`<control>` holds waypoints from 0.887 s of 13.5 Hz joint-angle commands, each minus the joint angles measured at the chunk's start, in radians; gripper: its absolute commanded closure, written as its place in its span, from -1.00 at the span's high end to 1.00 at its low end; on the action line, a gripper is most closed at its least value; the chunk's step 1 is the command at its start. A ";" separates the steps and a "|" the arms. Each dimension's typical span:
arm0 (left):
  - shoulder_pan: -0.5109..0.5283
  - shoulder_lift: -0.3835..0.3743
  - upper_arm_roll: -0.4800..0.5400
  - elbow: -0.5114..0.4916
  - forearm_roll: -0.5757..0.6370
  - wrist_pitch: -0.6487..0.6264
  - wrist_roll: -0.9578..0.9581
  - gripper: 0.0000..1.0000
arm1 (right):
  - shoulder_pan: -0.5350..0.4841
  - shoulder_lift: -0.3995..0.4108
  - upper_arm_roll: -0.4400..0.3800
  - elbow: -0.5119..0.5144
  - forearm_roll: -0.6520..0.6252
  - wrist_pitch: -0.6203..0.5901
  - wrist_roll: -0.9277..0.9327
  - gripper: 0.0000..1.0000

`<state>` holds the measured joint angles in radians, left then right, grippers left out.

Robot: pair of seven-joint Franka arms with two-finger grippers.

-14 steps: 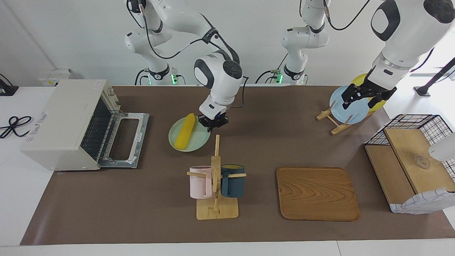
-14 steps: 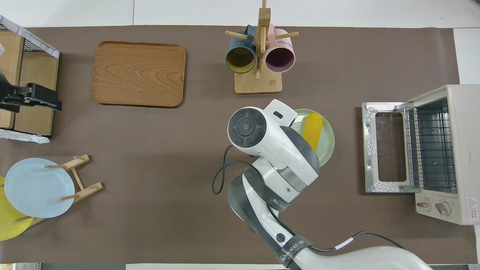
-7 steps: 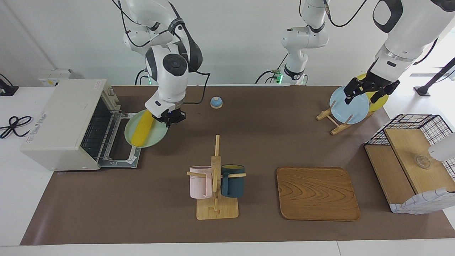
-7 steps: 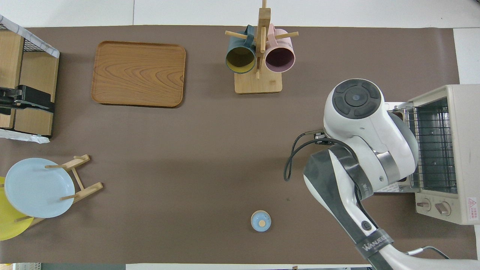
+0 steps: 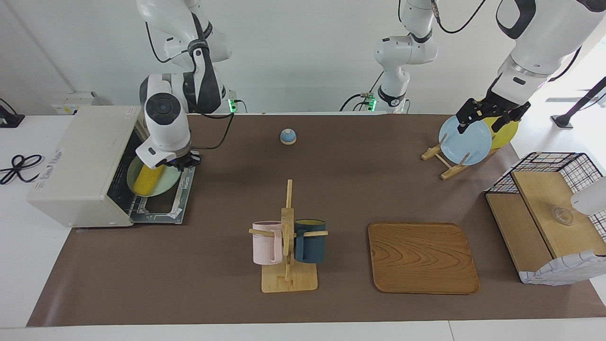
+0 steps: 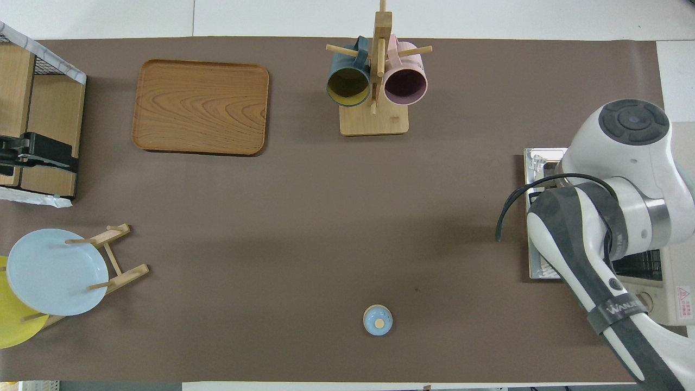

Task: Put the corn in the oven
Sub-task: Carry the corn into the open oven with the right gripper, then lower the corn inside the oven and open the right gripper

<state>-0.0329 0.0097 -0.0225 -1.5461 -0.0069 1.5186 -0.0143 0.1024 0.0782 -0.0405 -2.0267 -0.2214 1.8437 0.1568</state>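
Observation:
The yellow corn (image 5: 147,180) lies on a pale green plate (image 5: 165,182). My right gripper (image 5: 183,164) is shut on that plate's rim and holds it level at the mouth of the cream-white oven (image 5: 80,156), above the dropped door (image 5: 168,201). Part of the plate is inside the opening, over the wire rack. In the overhead view my right arm hides the corn and plate, and only the oven's door edge (image 6: 537,163) and knob panel (image 6: 670,304) show. My left gripper (image 5: 485,124) hangs open near the plate rack and holds nothing.
A small blue knob-topped piece (image 5: 288,136) sits near the robots. A mug stand (image 5: 289,246) with a pink and a dark blue mug, a wooden tray (image 5: 423,258), a rack with a blue plate (image 5: 465,140) and a yellow plate (image 5: 504,132), and a wire-and-wood basket (image 5: 549,213) also stand here.
My right gripper carried the green plate with the corn from the table's middle to the oven's mouth. The small blue piece came into sight. My left gripper shifted slightly.

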 commanded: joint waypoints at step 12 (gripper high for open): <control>-0.005 -0.040 0.001 -0.031 0.021 -0.014 0.013 1.00 | -0.170 -0.061 0.014 -0.167 -0.001 0.178 -0.131 -0.53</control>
<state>-0.0335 -0.0043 -0.0239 -1.5519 -0.0068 1.5151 -0.0115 -0.0417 0.0389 -0.0384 -2.1492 -0.2213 1.9757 0.0512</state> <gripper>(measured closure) 0.000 0.930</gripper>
